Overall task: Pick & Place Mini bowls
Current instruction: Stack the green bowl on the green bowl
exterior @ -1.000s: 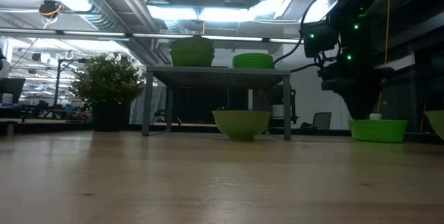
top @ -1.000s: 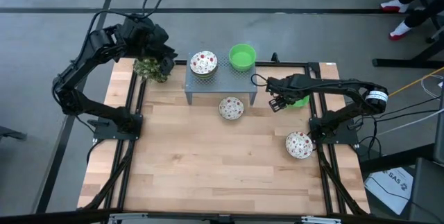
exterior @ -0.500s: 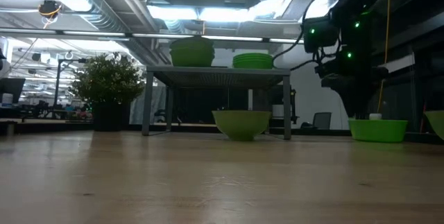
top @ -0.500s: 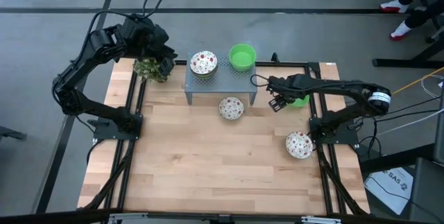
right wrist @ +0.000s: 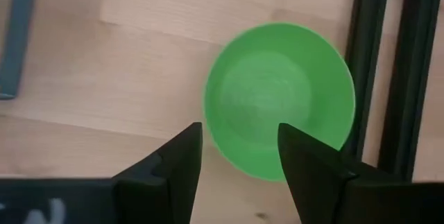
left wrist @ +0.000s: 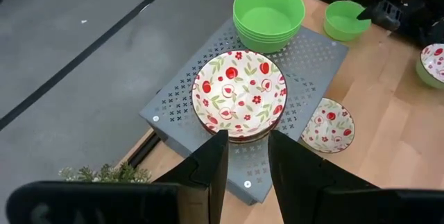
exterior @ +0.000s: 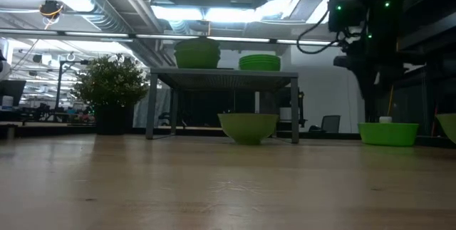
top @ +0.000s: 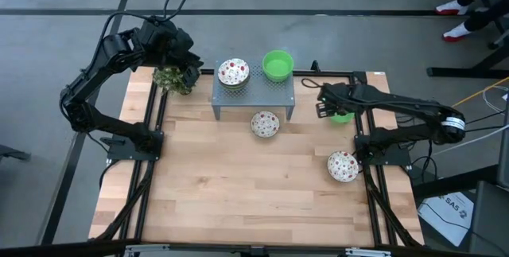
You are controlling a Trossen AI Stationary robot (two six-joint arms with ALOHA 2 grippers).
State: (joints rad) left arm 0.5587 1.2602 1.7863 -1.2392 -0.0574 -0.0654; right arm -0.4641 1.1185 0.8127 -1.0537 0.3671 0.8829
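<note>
Dark right gripper (top: pixel 324 106) hangs over a single green bowl (top: pixel 343 116) at the table's right edge, just right of the grey perforated stand (top: pixel 253 95). Fingers (right wrist: pixel 177 161) are spread, nothing held; in the right wrist view the green bowl (right wrist: pixel 279 99) sits on bare wood below and between them, beside the black frame rail (right wrist: pixel 395 71). In the low view the bowl (exterior: pixel 388 132) rests on the table with the right arm (exterior: pixel 374 38) above it, not touching.

On the stand: a stack of green bowls (top: pixel 277 64) at its right end and a stack of white red-patterned bowls (top: pixel 233 72) at its left end. The left wrist view shows both stacks, green (left wrist: pixel 268 12) and patterned (left wrist: pixel 239 91), on the perforated top (left wrist: pixel 312 61); exact count in each stack cannot be told. Just in front of the stand, 1 patterned bowl (top: pixel 265 123) sits on the wood. Another patterned bowl (top: pixel 343 165) sits well in front and to the right of the stand, near the right arm's base.

Left gripper (top: pixel 188 64) waits off the stand's left end, above the small potted plant (top: pixel 175 79). Its fingers (left wrist: pixel 208 172) stand a little apart with nothing between them, pointing toward the patterned stack.

Wooden table (top: pixel 238 185) carries everything; a person's red-and-white shoes (top: pixel 455 6) show on the floor far beyond the stand's right.
</note>
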